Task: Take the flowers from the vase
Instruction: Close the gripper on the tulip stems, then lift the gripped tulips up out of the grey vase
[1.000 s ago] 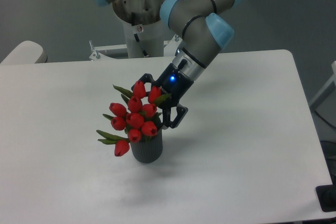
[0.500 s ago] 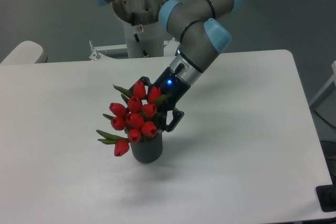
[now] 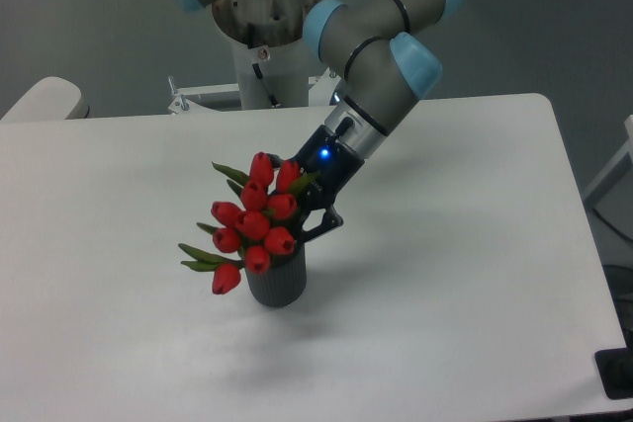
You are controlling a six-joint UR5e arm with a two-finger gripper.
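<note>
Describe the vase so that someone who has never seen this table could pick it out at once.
On the white table, look just in front of the robot arm's tool. Under the red flowers stands the vase: a short, dark grey, ribbed cylinder, the only dark object in the middle of the tabletop.

arm (image 3: 381,37): grey tubes | light-blue joint caps | black wrist, blue LED

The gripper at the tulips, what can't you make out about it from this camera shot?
- Gripper: fingertips hidden behind the tulips, so grip on the stems is unclear.
- Stems: covered by buds and leaves above the vase.
- Vase mouth: hidden by the bunch.
- Arm's upper links: cut off by the top edge.
</note>
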